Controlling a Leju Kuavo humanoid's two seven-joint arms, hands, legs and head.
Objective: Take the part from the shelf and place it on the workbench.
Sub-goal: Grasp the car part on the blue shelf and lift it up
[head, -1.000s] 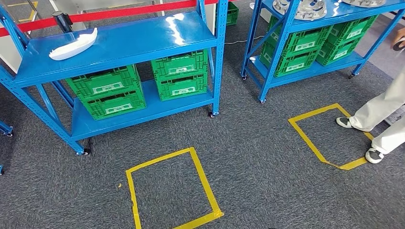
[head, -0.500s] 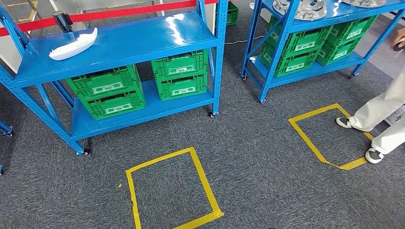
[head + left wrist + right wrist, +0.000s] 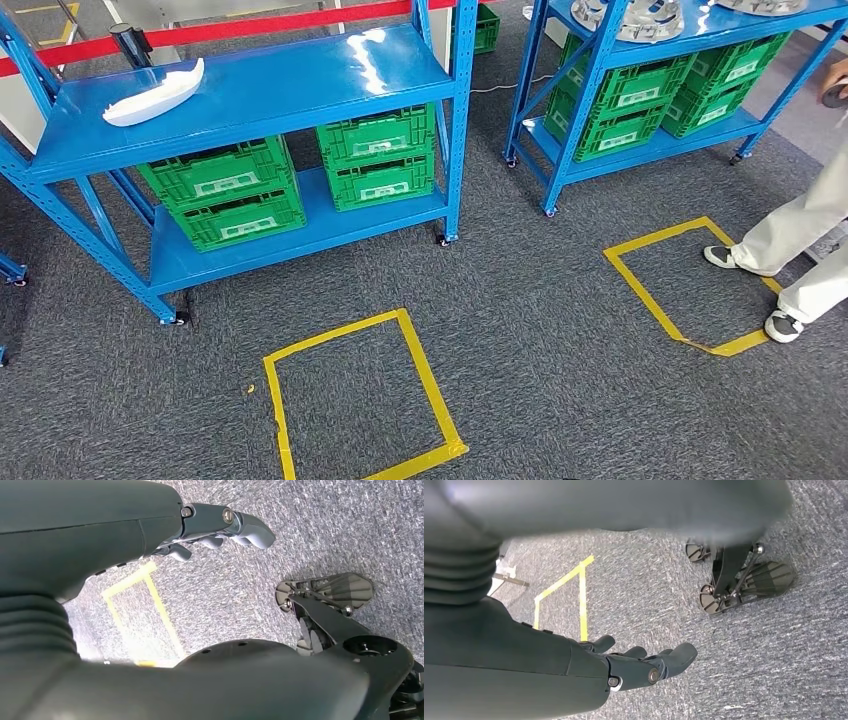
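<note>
Fingers (image 3: 250,530) of the left hand (image 3: 215,530) and of the right hand (image 3: 644,665) are held loosely apart over grey carpet (image 3: 560,330), nothing gripped. What appears to be the white part (image 3: 155,93) is seen far left on the blue shelf (image 3: 290,90), above green crates (image 3: 225,190).

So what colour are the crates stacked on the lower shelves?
Green crates, each with a pale label on the front; clearest in the head view.

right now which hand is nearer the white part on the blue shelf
Left, probably. The white part lies at the left end of the shelf. The left hand hangs over the carpet on that side; the right hand hangs on the far side. Neither is close.
</note>
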